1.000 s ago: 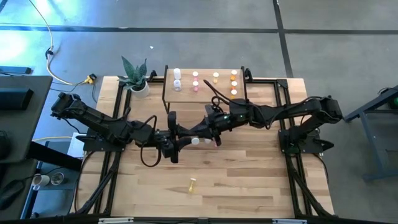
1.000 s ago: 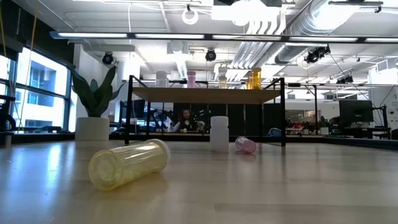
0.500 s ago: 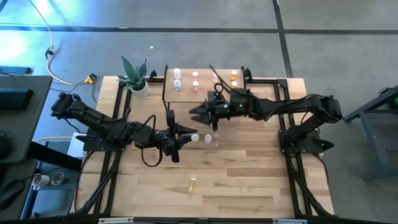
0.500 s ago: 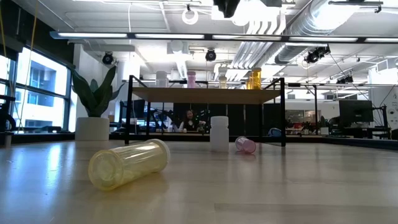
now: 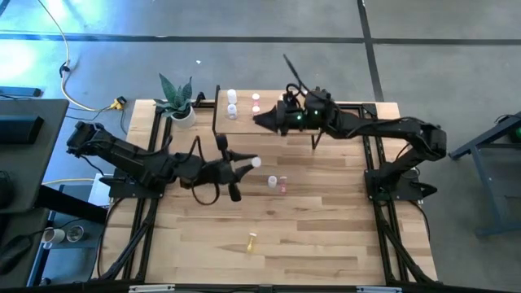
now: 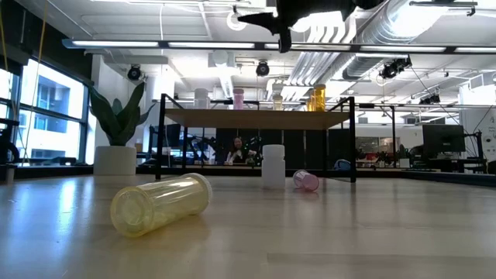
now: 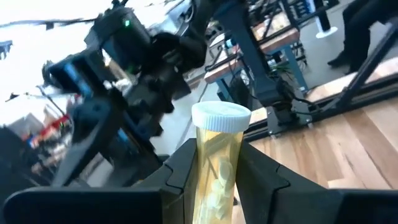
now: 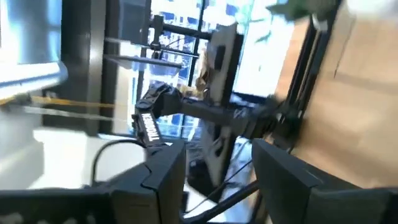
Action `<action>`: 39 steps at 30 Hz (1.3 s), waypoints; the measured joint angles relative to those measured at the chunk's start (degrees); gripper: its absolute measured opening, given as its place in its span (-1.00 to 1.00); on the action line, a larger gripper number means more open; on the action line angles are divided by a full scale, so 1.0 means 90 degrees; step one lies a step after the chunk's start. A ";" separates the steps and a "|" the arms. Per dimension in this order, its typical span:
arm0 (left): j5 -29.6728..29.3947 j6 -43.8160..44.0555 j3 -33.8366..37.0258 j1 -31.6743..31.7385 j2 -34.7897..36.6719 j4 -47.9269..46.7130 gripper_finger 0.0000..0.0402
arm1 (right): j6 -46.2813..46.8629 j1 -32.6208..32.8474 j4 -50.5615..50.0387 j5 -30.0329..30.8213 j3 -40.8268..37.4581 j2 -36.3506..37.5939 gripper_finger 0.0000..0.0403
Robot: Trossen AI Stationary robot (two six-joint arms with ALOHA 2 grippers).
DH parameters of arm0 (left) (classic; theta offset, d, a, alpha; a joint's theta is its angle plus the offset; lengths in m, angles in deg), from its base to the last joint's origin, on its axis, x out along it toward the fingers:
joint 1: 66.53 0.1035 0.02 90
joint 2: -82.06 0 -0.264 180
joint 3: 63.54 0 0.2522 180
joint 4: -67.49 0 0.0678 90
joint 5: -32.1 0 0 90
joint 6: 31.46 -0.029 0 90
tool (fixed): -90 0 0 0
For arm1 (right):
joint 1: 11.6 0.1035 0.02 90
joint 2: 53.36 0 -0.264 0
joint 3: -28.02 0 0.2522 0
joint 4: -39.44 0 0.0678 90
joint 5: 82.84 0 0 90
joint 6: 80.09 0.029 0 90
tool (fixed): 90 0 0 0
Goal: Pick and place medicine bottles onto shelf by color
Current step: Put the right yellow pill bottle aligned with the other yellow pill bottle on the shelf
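Note:
My left gripper (image 5: 242, 167) is shut on a pale yellow medicine bottle (image 7: 214, 177) with a white cap (image 5: 255, 162), held roughly upright above mid-table. My right gripper (image 5: 264, 120) stands open over the shelf (image 5: 244, 120), with nothing between its fingers (image 8: 158, 174). White (image 5: 232, 98) and pink (image 5: 256, 99) bottles stand on the shelf. The low view also shows yellow (image 6: 277, 98) and orange (image 6: 316, 97) ones there, which the right arm hides from above. On the table a white bottle (image 5: 273, 181) stands upright, a pink one (image 5: 283, 185) lies on its side, and a yellow one (image 5: 252, 241) lies near the front. My left gripper pinches the bottle's body (image 7: 211, 186) between its two fingers (image 7: 180, 177), which lie across the bottle. The capped end (image 7: 221, 116) sticks up above the fingertips. The gripper comes in level from the table's left, and the bottle is lifted clear of the table.
A potted plant (image 5: 177, 102) stands at the far left corner beside the shelf. The shelf's thin black legs (image 6: 160, 139) rise from the far part of the table. Bare wood (image 5: 326, 236) lies at the near right.
My right gripper has left the yellow bottle in my left gripper. It has swung away toward the far edge, over the shelf, rolling as it went. My left gripper has rolled and turned slightly toward the far edge with the bottle.

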 joint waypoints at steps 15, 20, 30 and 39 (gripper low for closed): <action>0.0565 0.2752 -0.0002 0.0973 0.0002 -0.0303 -0.61 | -0.4495 -0.1184 0.0042 -0.1240 0.0000 0.0893 -0.13; 0.1244 0.3446 -0.0002 0.1310 0.0001 -0.0303 -0.61 | -0.5707 -0.1374 0.0033 -0.1717 0.0000 0.1217 -0.13; 0.2845 0.4498 0.0000 0.1730 0.0002 -0.0277 -0.61 | -0.6898 -0.1436 -0.0057 -0.2936 0.0000 0.1368 -0.13; 0.3434 0.5063 -0.0002 0.1748 0.0002 -0.0250 -0.61 | -0.7542 -0.0870 -0.0287 -0.3401 0.0000 0.1229 -0.13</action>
